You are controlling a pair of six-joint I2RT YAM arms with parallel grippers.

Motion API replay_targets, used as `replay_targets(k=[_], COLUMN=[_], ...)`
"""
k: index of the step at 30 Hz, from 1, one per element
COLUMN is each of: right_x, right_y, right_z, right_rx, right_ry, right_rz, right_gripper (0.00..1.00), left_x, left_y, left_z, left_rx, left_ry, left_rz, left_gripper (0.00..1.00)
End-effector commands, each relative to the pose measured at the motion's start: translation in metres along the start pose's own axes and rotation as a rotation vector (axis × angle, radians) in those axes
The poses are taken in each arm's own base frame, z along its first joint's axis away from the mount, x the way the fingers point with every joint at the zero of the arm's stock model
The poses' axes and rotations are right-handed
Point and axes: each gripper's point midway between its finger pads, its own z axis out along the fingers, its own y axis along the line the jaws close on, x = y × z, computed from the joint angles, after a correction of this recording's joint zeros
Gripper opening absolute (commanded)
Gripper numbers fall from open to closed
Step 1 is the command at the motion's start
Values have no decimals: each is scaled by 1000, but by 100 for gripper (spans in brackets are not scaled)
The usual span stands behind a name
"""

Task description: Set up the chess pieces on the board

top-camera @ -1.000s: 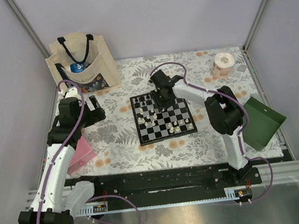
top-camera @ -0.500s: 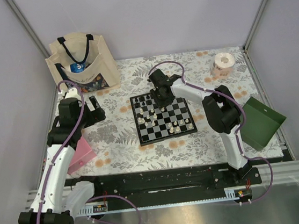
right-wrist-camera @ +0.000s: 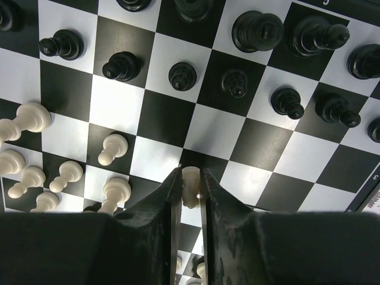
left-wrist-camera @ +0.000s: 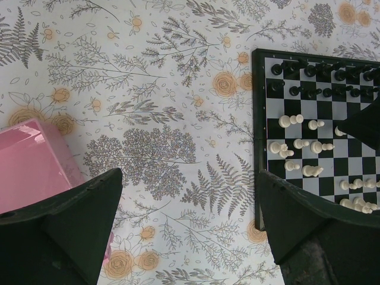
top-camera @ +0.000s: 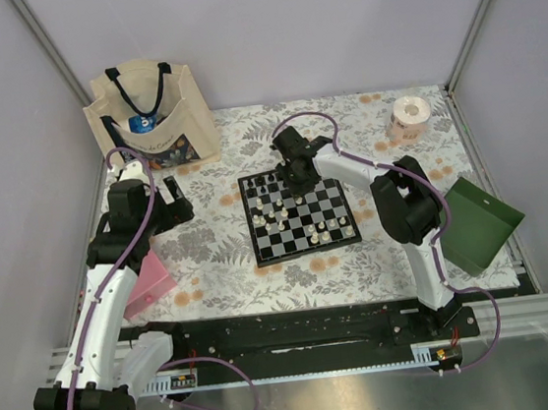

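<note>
Chess pieces (left-wrist-camera: pixel 291 120) black and cream-white, all seen standing on the board (top-camera: pixel 325 199). Board flat on the flowered tablecloth (top-camera: pixel 219 241) that covers the counter, near mid-counter, between the two arms and closer to the right one.

Black pieces (right-wrist-camera: pixel 257 29) ranged in two rough rows along the board's far edge. Cream-white ones (right-wrist-camera: pixel 113 148) bunched loosely over the middle squares, thicker toward the left side, some close enough to touch.

Right arm (top-camera: pixel 349 169) stretched across the far right corner of the board, jaws aimed down at the squares just in front of the black rows. Right jaws narrow, pinched from both sides on a single cream-white piece (right-wrist-camera: pixel 190 181), held upright. Cannot tell whether that piece rests on its square or hangs just above it.

Left arm (top-camera: pixel 122 217) well left of the board. Left jaws spread wide with nothing between them, hovering over bare tablecloth, pink box (left-wrist-camera: pixel 32 160) close by on their left.

Cloth tote bag (top-camera: pixel 150 115) at the far left corner, paper roll (top-camera: pixel 407 116) at the far right, dark green open box (top-camera: pixel 479 221) at the right edge.
</note>
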Motion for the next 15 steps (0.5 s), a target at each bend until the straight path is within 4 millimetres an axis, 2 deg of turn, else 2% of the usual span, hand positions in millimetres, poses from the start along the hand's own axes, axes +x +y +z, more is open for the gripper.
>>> replay_targets(k=[1, 3, 15], right_x=[-9, -10, -11], right_y=[1, 1, -2], right_z=[-17, -22, -65], right_rx=[0, -2, -9], right_ry=[-35, -42, -105], right_rz=[-5, -3, 10], right_gripper=[23, 14, 9], left_x=[-13, -13, -12], left_y=[-2, -2, -2], left_z=[-3, -2, -1], left_rx=[12, 11, 12], left_ry=[-56, -54, -47], left_rz=[2, 2, 2], left_gripper=[99, 99, 99])
